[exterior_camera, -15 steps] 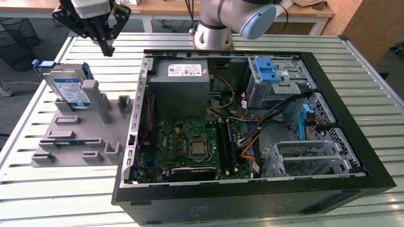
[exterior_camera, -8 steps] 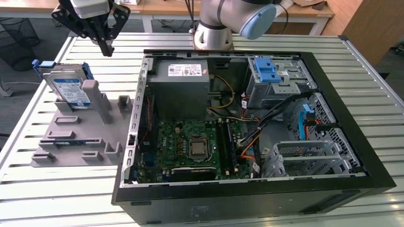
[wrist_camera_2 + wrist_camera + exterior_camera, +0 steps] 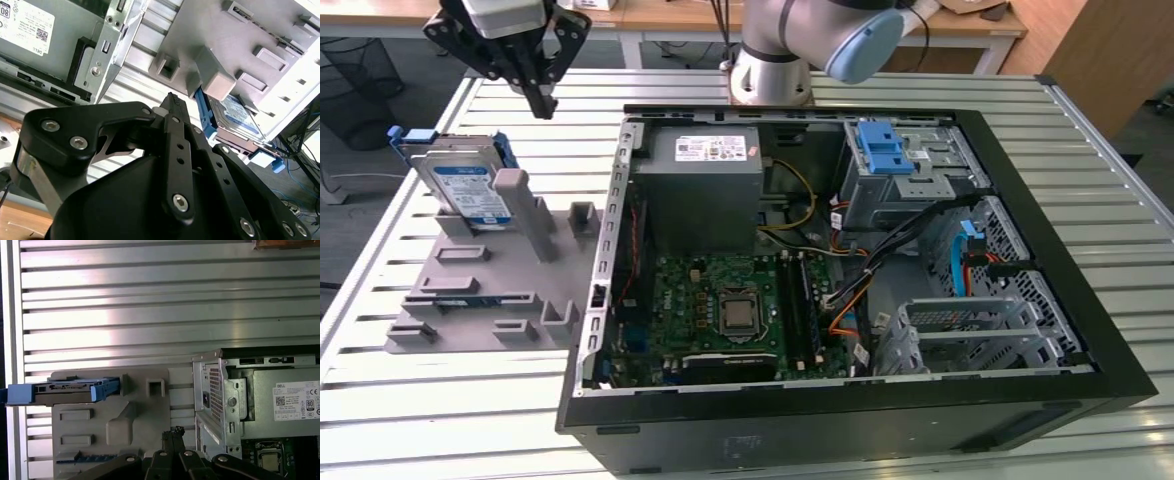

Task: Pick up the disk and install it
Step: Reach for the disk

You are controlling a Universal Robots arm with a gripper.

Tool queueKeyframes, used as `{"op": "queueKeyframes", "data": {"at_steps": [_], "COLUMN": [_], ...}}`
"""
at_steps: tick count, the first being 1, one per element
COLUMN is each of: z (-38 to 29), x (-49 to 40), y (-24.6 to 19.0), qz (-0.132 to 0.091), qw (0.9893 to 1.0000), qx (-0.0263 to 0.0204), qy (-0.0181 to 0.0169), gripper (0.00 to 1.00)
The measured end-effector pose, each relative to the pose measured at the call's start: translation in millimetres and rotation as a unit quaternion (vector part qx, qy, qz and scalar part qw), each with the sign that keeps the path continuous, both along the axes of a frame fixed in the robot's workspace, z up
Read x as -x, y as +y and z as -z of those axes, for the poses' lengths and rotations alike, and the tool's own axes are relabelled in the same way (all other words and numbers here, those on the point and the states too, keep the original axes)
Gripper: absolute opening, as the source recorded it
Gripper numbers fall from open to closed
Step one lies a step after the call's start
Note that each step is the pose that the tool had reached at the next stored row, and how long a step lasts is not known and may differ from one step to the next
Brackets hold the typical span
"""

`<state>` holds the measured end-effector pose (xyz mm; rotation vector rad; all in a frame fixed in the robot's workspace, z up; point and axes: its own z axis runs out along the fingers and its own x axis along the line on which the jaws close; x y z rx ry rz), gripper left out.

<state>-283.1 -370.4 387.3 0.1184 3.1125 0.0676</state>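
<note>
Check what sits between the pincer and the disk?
Nothing in the exterior view: bare table slats separate the pincer from the disk, upright in the grey holder.

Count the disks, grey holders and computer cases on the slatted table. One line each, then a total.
Disk: 1
Grey holder: 1
Open computer case: 1
Total: 3

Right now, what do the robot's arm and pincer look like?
The arm is made of smooth silver-grey tubes with a round light-blue cap on one joint. The pincer is black, built from flat bars with small holes, joined by shiny silver bolts.
</note>
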Motion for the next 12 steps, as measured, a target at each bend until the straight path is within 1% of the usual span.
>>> {"op": "queueKeyframes", "data": {"at_steps": [3, 5, 8, 12], "z": [0.2, 0.5, 1.3, 1.5], "x": [8.9, 15.0, 23.9, 25.7], "y": [6.4, 9.2, 10.5, 10.7], "qz": [0.000, 0.000, 0.000, 0.000], "qw": [1.0000, 1.0000, 1.0000, 1.0000], "qx": [0.0000, 0.0001, 0.0001, 0.0000], "qy": [0.0000, 0.0001, 0.0001, 0.0000], "gripper": [0.11, 0.11, 0.11, 0.11]}}
